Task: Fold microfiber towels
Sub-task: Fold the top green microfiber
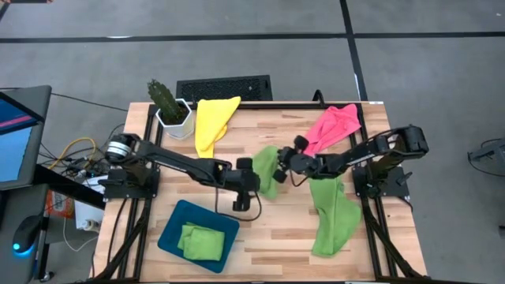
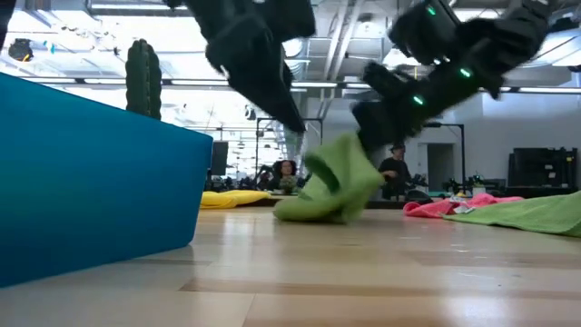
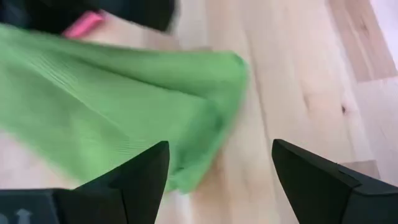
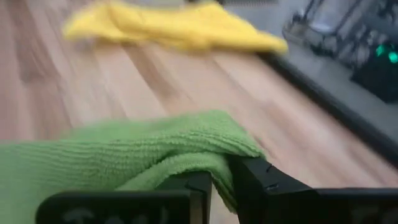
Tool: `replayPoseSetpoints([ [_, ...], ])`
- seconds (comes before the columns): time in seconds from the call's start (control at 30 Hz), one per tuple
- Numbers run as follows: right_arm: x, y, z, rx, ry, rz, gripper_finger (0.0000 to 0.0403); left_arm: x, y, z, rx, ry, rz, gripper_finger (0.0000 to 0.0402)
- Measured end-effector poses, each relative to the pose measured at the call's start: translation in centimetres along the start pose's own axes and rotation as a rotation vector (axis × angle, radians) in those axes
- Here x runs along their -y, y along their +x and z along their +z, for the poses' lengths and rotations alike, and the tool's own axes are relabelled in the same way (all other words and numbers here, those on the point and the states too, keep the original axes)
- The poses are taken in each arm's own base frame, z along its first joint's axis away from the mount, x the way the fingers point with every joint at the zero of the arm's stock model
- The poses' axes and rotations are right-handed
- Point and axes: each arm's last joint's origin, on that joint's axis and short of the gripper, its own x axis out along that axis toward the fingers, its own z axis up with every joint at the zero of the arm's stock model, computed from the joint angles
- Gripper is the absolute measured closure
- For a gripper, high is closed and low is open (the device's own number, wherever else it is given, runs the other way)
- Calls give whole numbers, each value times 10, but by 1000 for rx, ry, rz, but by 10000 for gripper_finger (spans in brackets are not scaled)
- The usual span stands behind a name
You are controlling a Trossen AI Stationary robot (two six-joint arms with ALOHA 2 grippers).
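- a lime green towel [image 1: 267, 169] is seen bunched near the middle of the table [image 1: 276, 237], partly lifted off the wood.
- its edge is pinched between the nearly closed fingers of the right gripper [image 4: 221, 183].
- the left gripper [image 3: 217, 180] is held just beside the same towel, fingers spread wide, nothing gripped.
- a folded green towel [image 1: 200, 241] is seen in the teal tray [image 1: 175, 222].

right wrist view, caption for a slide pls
Right end effector pinching a lime green towel's folded edge, yellow towel beyond.
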Motion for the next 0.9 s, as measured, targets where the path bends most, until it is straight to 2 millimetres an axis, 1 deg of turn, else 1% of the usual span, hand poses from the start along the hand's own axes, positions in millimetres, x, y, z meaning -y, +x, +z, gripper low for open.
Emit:
replayPoseSetpoints([
  [0.1,1,-6,-18,-50,-1,-15,332,4,19,-4,-19,15,-24,124],
  [0.2,-3,-11,-30,-131,-71,-4,331,3,29,-10,-60,39,28,124],
  [0.27,-4,-15,-38,-199,-134,-1,327,0,31,-11,-74,41,75,124],
  [0.37,-6,-21,-48,-279,-191,-8,310,-6,31,-10,-67,29,101,124],
  [0.53,-7,-39,-58,-382,-263,-9,255,-15,29,-10,-63,27,110,124],
  [0.63,-11,-51,-57,-398,-252,10,219,-20,26,-10,-71,38,117,124],
  [0.7,-14,-62,-53,-390,-229,32,200,-25,20,-8,-58,39,124,124],
  [0.77,-16,-73,-45,-377,-186,70,186,-29,11,-6,-47,32,129,124],
  [0.83,-14,-86,-40,-397,-135,115,177,-33,-3,-2,-23,22,135,124],
  [0.9,-11,-96,-32,-403,-47,164,174,-37,-16,1,6,13,142,124],
])
